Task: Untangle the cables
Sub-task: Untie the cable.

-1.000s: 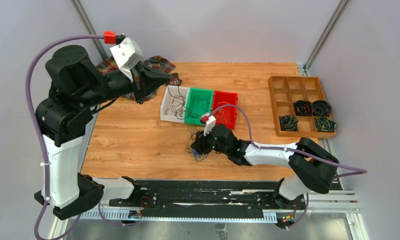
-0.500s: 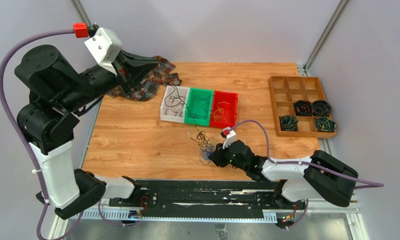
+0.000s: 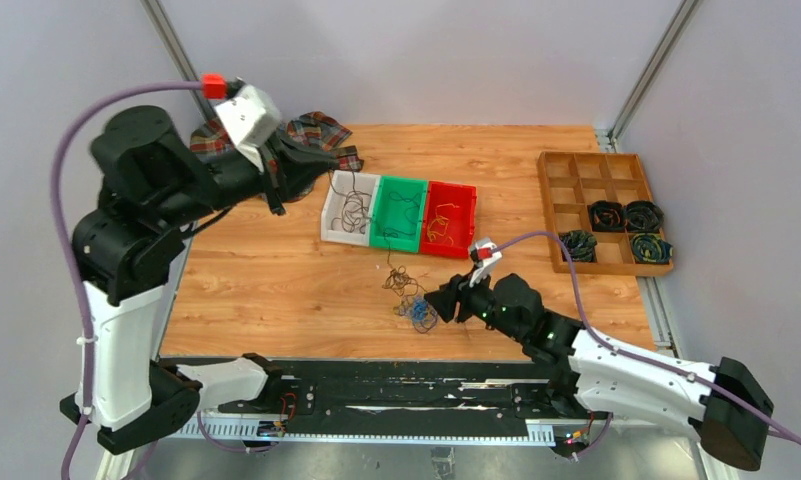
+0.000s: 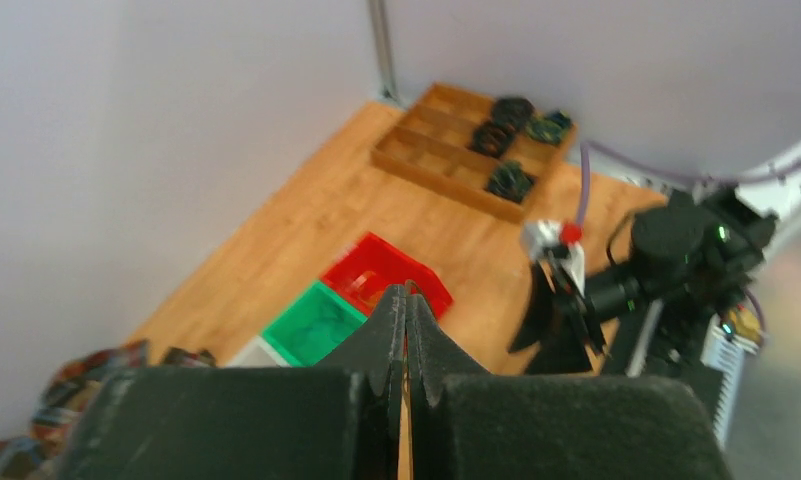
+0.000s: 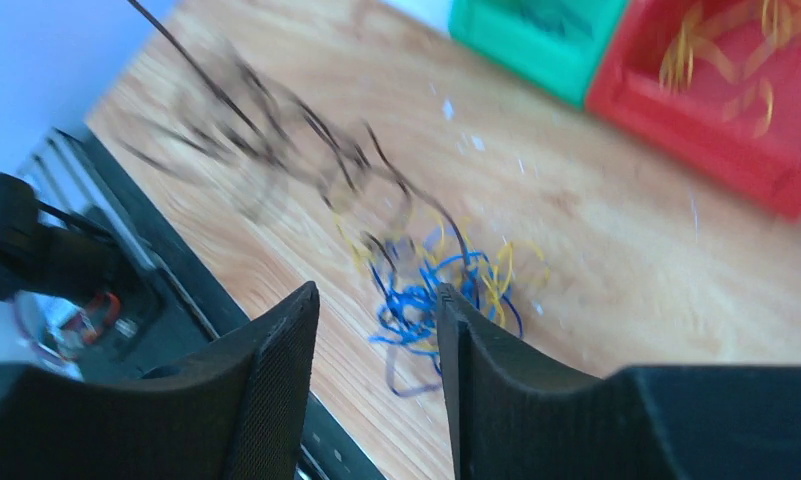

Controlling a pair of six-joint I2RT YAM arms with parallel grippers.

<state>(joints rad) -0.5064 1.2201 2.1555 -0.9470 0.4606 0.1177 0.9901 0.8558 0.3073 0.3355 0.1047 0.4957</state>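
Two grippers hang over the worktop [image 3: 266, 280] as we see it: the left gripper [image 4: 406, 297] high above the far left corner, fingers clenched on a thin cable; the right gripper [image 5: 376, 297] low by the front edge, fingers parted, seemingly empty through the blur, just beside the cables [image 3: 412, 303].
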